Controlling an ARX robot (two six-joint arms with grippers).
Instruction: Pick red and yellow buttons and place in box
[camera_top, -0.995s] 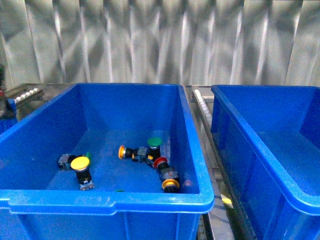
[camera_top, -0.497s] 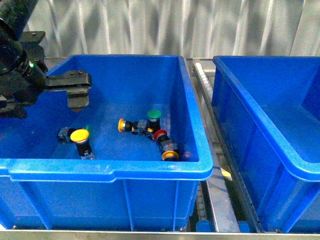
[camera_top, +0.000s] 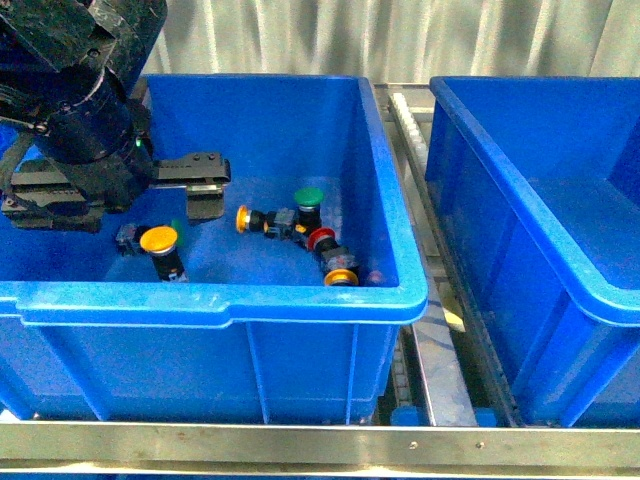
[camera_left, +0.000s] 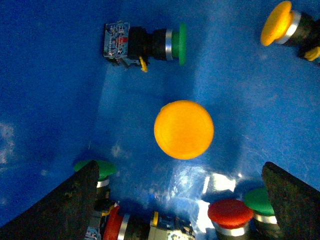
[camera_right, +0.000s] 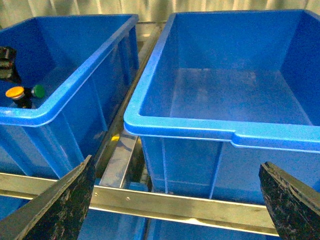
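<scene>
The yellow button stands upright on the floor of the left blue bin. Its round cap fills the middle of the left wrist view. The red button lies further right in the same bin, and its cap shows near one finger. My left gripper hangs open inside that bin, just above and beside the yellow button, with nothing between its fingers. The box on the right is empty. My right gripper is open in front of the box's near rim, outside it.
Green-capped buttons and orange-faced ones lie among the others in the left bin. A metal roller rail runs between the two bins, and a steel frame bar crosses in front.
My left arm has come into view and moved down and to the right inside the left bin, toward the yellow button. The front view has tilted downward. The buttons have not moved.
</scene>
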